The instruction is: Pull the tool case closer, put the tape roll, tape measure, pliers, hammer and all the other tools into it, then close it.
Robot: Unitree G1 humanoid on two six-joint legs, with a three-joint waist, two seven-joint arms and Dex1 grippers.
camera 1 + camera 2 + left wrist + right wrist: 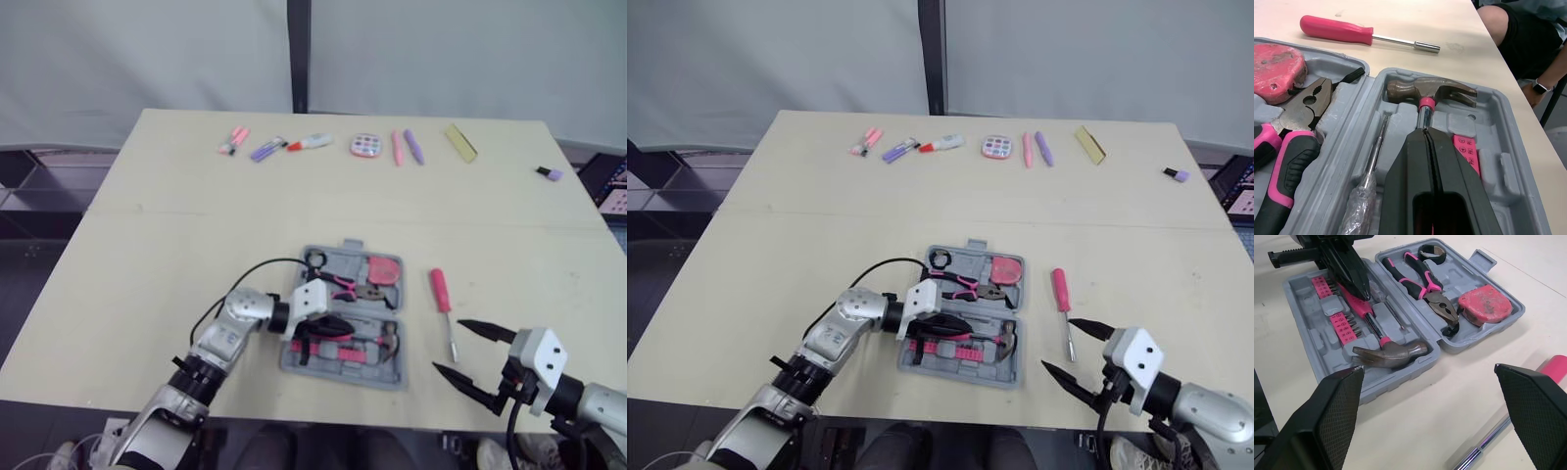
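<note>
The grey tool case (387, 378) lies open near the table's front edge. In it are the pink-handled pliers (345, 284), the pink tape measure (384, 268), the black tape roll (315, 259) and the hammer (1430, 92). My left gripper (349, 328) is inside the case's near half, shut just above the hammer's pink handle. A pink screwdriver (442, 294) lies on the table just right of the case. My right gripper (447, 345) hovers open by the screwdriver's metal tip, nothing between its fingers.
Along the table's far edge lies a row of markers and pens (265, 149), a round pink palette (365, 145), a yellow strip (460, 142) and a small purple item (551, 173). A person's arm with a wristwatch (1540, 87) is beside the table.
</note>
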